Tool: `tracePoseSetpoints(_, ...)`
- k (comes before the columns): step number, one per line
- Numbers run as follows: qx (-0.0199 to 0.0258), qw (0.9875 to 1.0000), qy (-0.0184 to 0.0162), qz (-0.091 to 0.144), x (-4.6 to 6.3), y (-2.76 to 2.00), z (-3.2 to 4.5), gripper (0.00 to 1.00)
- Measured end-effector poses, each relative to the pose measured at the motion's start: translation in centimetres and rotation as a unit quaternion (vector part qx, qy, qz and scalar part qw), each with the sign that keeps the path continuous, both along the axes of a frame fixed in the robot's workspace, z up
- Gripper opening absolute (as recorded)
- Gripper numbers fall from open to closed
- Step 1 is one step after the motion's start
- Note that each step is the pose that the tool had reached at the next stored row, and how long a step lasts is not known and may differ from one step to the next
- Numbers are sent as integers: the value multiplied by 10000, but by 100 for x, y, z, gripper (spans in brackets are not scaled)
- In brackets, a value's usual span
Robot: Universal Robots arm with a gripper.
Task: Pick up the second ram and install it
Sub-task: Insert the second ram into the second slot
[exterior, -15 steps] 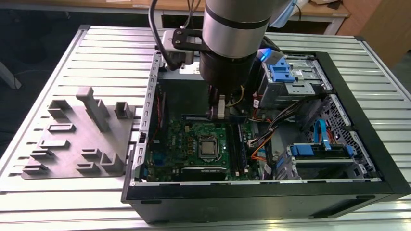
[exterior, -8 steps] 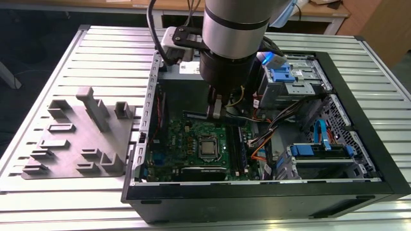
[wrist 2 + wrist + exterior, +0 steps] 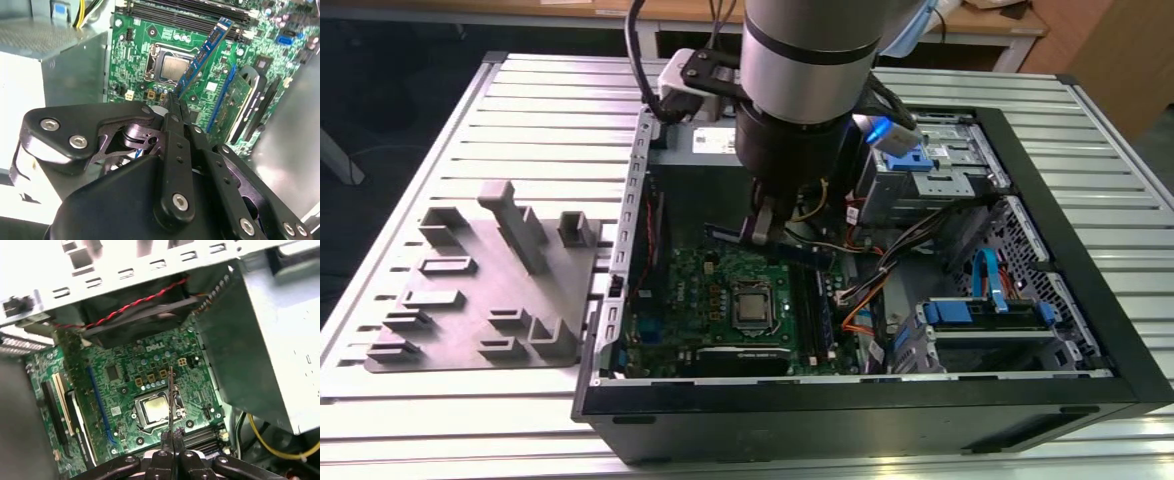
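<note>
My gripper [image 3: 765,232] hangs inside the open computer case [image 3: 1067,250], shut on the second ram [image 3: 774,245], a thin dark blue stick held level above the green motherboard [image 3: 700,300]. In the second wrist view the ram [image 3: 205,55] juts out from my gripper [image 3: 175,100] over the board, slanting towards the long dark memory slots [image 3: 200,12]. The first wrist view has the ram [image 3: 171,395] edge-on, rising from my gripper [image 3: 171,436] above the processor socket [image 3: 154,410]. The slots [image 3: 817,320] lie just to the exterior view's right of the socket [image 3: 750,305].
A grey plastic fixture block [image 3: 494,290] with raised holders sits on the slatted table at the exterior view's left. Cables [image 3: 907,250], drive cages [image 3: 927,165] and a blue-tabbed bay [image 3: 987,310] crowd the case's right side. A metal power-supply box [image 3: 260,345] stands close beside the board.
</note>
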State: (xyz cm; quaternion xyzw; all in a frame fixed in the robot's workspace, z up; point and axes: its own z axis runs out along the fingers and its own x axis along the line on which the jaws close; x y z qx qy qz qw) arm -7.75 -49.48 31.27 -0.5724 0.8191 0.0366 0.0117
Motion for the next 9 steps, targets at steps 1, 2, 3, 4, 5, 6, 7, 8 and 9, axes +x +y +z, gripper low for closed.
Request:
tracePoseSetpoints(1, 0, 10000, 0, -96, 0, 0, -1, 8)
tracePoseSetpoints(2, 0, 9998, 0, -186, 0, 0, -3, 8)
tracePoseSetpoints(3, 0, 9996, 0, -275, 0, 0, -4, 8)
tracePoseSetpoints(4, 0, 9993, 0, -365, 0, 0, -6, 8)
tracePoseSetpoints(5, 0, 9990, 0, -455, 0, 0, -7, 8)
tracePoseSetpoints(6, 0, 9985, 0, -545, 0, 0, -9, 8)
tracePoseSetpoints(7, 0, 9980, 0, -634, 0, 0, -10, 8)
tracePoseSetpoints(8, 0, 9974, 0, -725, 0, 0, -12, 8)
tracePoseSetpoints(9, -1, 9966, 0, -822, 0, 0, -13, 8)
